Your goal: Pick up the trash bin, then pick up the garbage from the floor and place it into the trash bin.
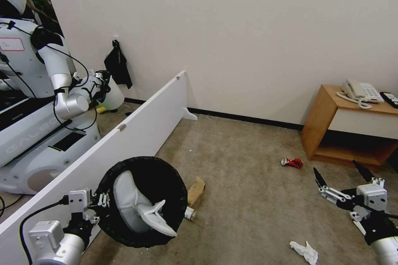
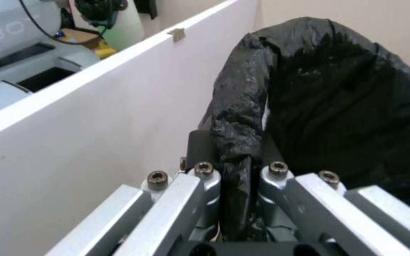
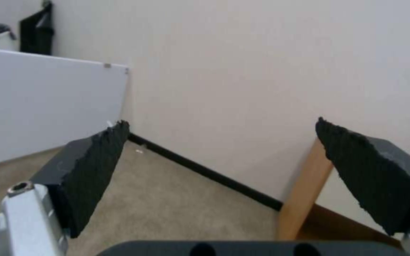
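— While the floor (image 1: 248,182) has trash on it, where is the bin (image 1: 143,201)?
— Up in the air, tipped. The left claw (image 2: 236,167) pinches its black rim. White slippers (image 1: 139,209) are inside.
— And the right claw (image 1: 344,178)?
— Spread wide, empty. I think it should drop straight over the red can (image 1: 292,162), then the tissue (image 1: 304,251).

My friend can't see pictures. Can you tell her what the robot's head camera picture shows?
The left gripper holds up the trash bin by its rim, with white slippers inside. The right gripper hangs open above the floor, where a crushed red can, white tissue and brown paper bag lie.
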{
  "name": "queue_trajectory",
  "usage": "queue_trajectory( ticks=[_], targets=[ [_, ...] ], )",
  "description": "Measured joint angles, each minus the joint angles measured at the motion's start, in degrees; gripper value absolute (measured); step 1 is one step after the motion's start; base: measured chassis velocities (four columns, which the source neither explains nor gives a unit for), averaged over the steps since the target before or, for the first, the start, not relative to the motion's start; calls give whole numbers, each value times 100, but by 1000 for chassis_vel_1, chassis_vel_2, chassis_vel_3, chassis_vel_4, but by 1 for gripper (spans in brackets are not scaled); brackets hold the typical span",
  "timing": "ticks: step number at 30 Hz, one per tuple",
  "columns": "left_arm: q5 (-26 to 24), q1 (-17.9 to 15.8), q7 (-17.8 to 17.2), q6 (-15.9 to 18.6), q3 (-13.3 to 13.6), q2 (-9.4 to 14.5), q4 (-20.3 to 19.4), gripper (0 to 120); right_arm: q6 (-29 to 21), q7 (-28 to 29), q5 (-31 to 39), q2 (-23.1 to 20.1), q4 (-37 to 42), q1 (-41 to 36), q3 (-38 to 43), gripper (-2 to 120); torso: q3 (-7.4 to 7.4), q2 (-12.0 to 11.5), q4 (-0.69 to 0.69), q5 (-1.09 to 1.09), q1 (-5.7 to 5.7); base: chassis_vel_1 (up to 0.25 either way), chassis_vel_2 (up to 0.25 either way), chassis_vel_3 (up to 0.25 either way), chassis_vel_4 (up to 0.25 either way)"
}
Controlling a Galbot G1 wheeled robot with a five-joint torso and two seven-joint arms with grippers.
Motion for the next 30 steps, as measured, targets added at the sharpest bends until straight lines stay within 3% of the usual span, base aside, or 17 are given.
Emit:
queue_trajectory(
  ticks=[9, 12, 17, 21, 23, 30],
  targets=[
    [-75, -13, 21, 105, -112, -250, -64, 4, 102, -73, -71, -214, -125, -126, -286, 100, 0, 0, 0, 0, 0, 0, 0, 0, 0],
    [-198, -18, -26, 135, -261, -277, -59, 4, 146, -74, -60, -323, -183, -116, -377, 100, 0, 0, 0, 0, 0, 0, 0, 0, 0],
    [-862, 203, -135, 421, -666, -257, -124, 4, 343, -199, -174, -515, -417, 51, -629, 100, 0, 0, -1, 0, 0, 0, 0, 0, 0],
    [-1076, 318, -158, 522, -820, -248, -136, 4, 353, -259, -140, -518, -486, 184, -796, 100, 0, 0, -1, -1, 0, 0, 0, 0, 0],
    [-1328, 468, -208, 604, -1054, -251, -163, 4, 358, -307, -32, -502, -595, 471, -1136, 100, 0, 0, 0, 0, 0, 0, 0, 0, 0],
    [-1684, 726, -238, 811, -1341, -304, -336, 4, 346, -329, 20, -700, -1109, 1123, -1842, 100, 0, 0, -2, -1, 0, 0, 0, 0, 0]
  ],
)
